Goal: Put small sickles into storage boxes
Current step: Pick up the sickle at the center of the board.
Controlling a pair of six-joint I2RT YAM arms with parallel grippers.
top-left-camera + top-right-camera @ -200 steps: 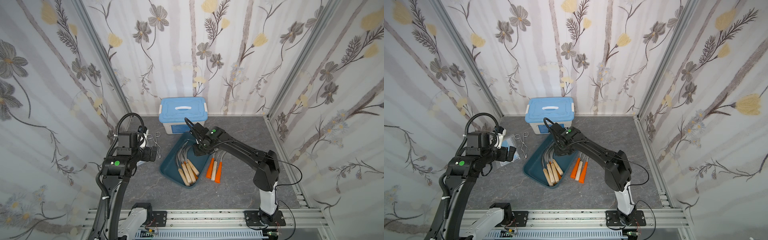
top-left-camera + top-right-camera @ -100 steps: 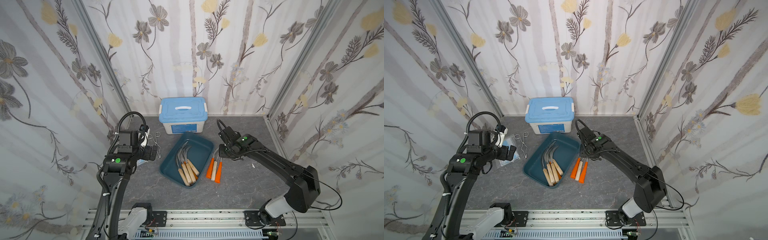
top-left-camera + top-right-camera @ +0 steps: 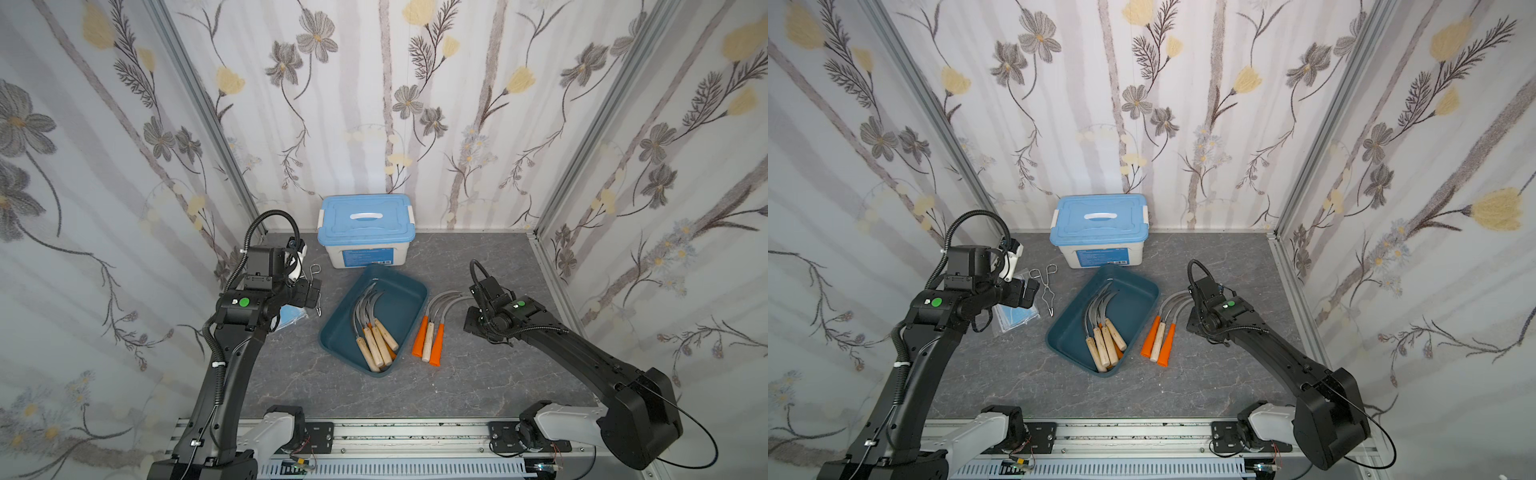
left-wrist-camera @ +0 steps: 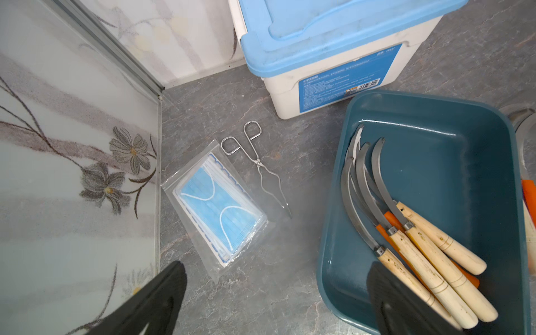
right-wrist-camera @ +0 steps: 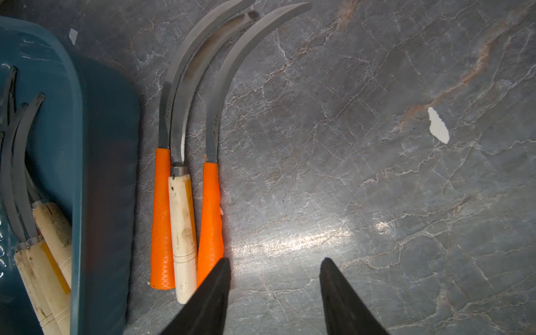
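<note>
The storage box, a dark teal tray [image 3: 409, 297] [image 3: 1136, 297] [image 4: 449, 162], lies mid-table with several small sickles [image 3: 374, 336] [image 3: 1104, 340] [image 4: 420, 240] in it, mostly wooden-handled. Three more small sickles [image 3: 430, 336] [image 3: 1160, 338] [image 5: 179, 217], two orange-handled and one wooden, lie side by side on the table just right of the tray. My right gripper [image 3: 471, 322] [image 5: 272, 261] hovers right of these three, open and empty, one finger [image 5: 214, 290] over the nearest orange handle's end. My left gripper [image 3: 311, 293] [image 4: 275, 266] hangs open and empty left of the tray.
A white box with a light-blue lid [image 3: 365, 232] [image 4: 333, 58] stands against the back wall behind the tray. Wire tongs [image 3: 1048, 291] [image 4: 261, 168] and a bagged pack of blue masks [image 3: 1017, 320] [image 4: 220, 208] lie at the left. A white scrap [image 5: 438, 124] lies on the table.
My right arm has swung from above the tray out to the right, past the three loose sickles, and its jaws have widened. The left arm has hardly moved.
</note>
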